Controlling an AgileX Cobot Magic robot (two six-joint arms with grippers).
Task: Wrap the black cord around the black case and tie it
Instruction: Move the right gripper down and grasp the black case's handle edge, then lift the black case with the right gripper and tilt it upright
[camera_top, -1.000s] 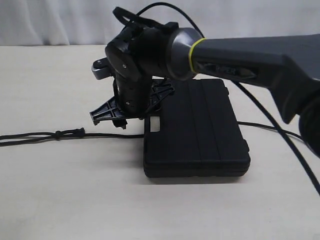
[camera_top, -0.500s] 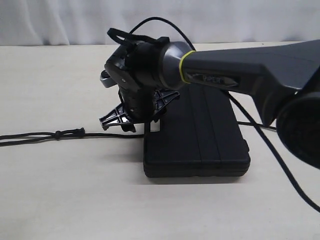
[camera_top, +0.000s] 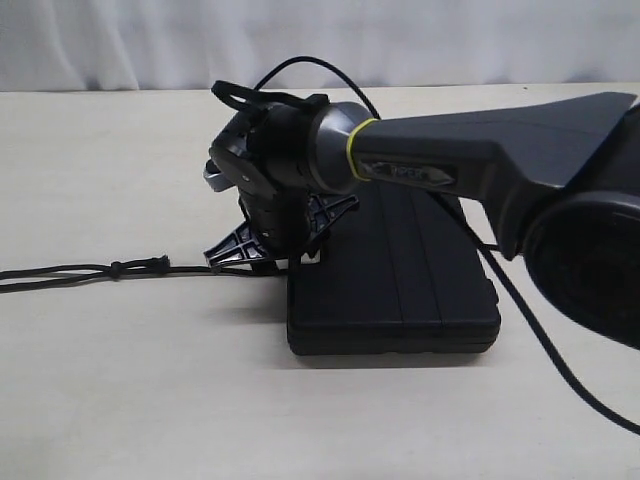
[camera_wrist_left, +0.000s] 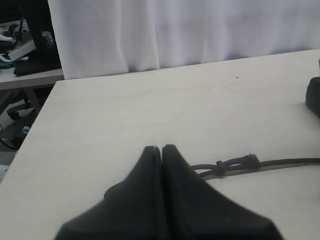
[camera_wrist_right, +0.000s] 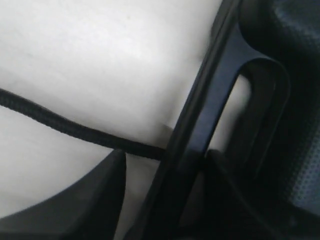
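Though apart, jaws astride black case's edge

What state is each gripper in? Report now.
Left gripper: closed, empty.
Right gripper: open, astride the handle edge of the black case, holding nothing.

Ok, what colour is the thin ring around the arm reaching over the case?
Yellow-green. The ring shows best in the exterior view, bright against the grey arm.
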